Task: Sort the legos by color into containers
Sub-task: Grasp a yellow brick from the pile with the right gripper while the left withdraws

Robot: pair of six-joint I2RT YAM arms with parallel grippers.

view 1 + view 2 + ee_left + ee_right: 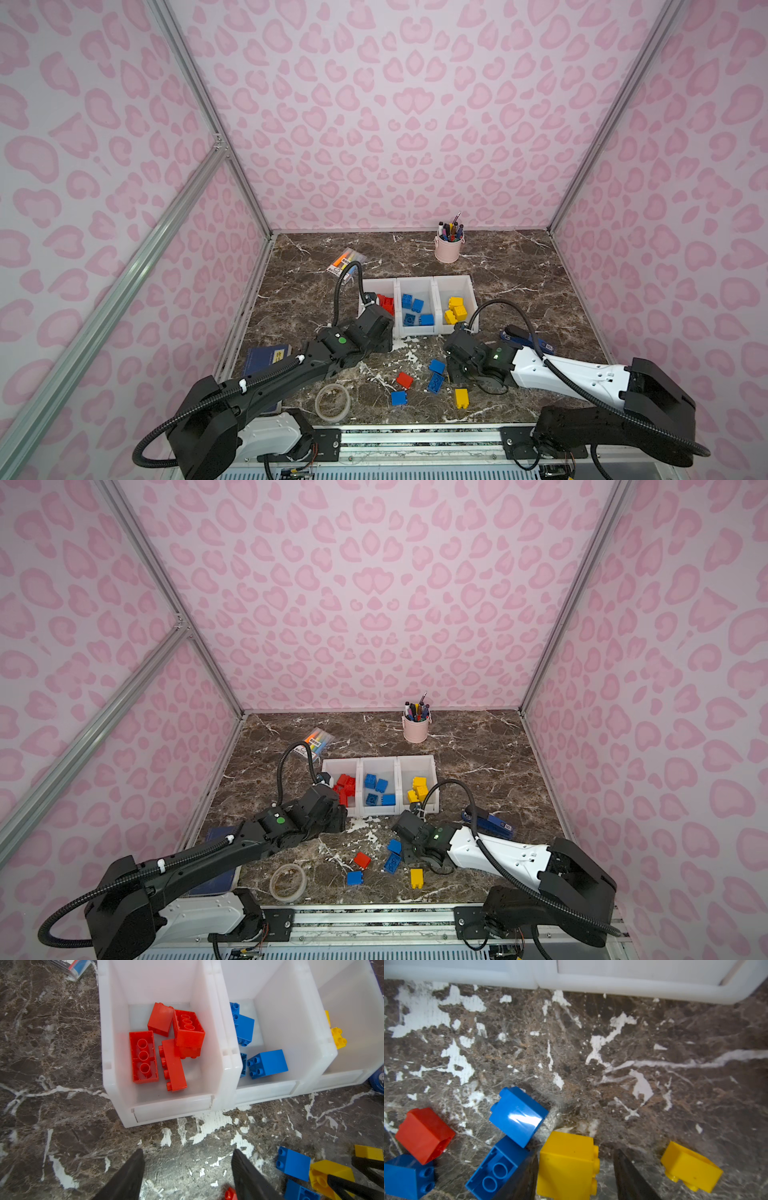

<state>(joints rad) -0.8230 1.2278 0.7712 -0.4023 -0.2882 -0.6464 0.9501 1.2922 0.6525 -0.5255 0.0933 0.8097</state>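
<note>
Found a yellow lego [566, 1165] on the worktop [654, 1084] between the parted right jaws, ungripped. Saw more loose legos [436, 366] beside it, sorted ones in the containers [417, 286]. Noted left jaws apart, empty, before the container holding reds [172, 1108].

Lighting bright, even and diffuse; source not in view. No hard shadows, only soft dark patches on the marble tabletop [519, 266] under both arms in both top views.

Top views: wide-angle, frame rails [158, 235] splay toward the edges; small items soft.

Right wrist view: white glare streak on the blue brick [519, 1118] just beside the right pincer [577, 1154]. Its fingers [629, 1178] are dark and blurred. The bin lip [633, 982] far ahead of it is defocused and washed out.

Left wrist view: sharp ahead of the left pincer [188, 1151]. White bins [166, 1105] near clipping; corners stretched.
</note>
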